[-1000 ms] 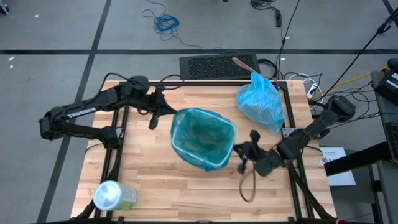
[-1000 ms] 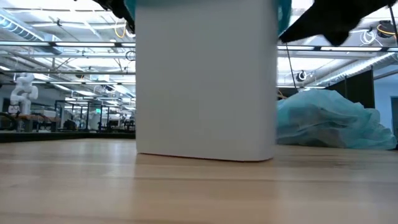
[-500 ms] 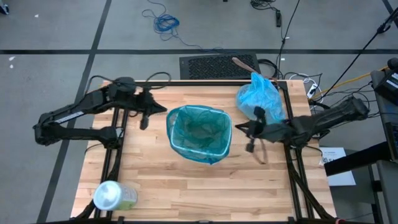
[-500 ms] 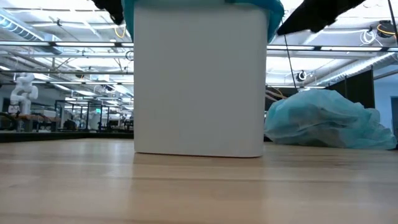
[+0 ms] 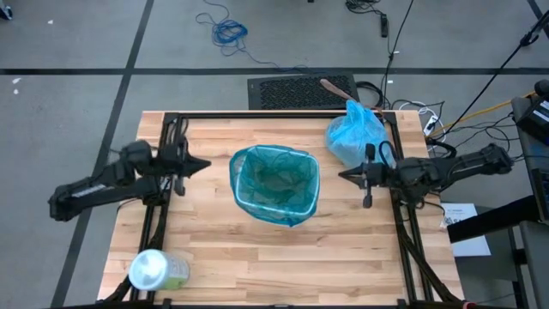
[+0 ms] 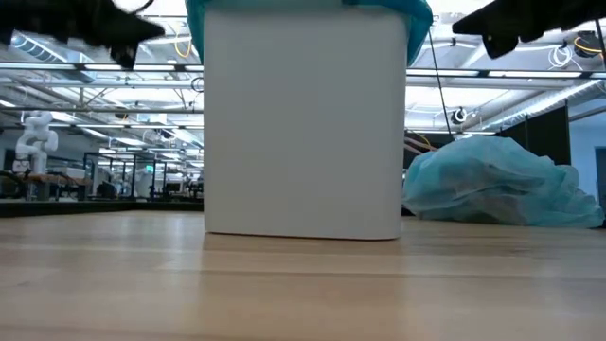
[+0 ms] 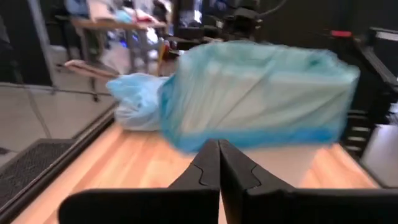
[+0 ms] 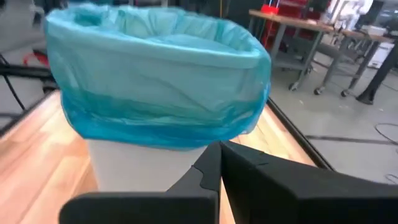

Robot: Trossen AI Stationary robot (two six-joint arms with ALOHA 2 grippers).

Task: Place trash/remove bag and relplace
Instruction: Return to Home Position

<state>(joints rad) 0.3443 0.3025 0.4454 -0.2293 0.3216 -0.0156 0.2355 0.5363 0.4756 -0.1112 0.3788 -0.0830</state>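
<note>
Bag (image 5: 358,137) just beside right gripper (image 5: 346,175), left gripper (image 5: 201,164) across bin (image 6: 303,123), both pinched closed, empty.

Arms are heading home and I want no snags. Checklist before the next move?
1. Liner folded over bin rim: ok.
2. Bin upright on table: ok.
3. Old bag out of bin, on table corner near right arm: ok.
4. Left gripper shut, empty, clear of bin: ok.
5. Right gripper shut, empty, clear of bin: ok.
6. All trash inside old bag: cannot tell.
</note>
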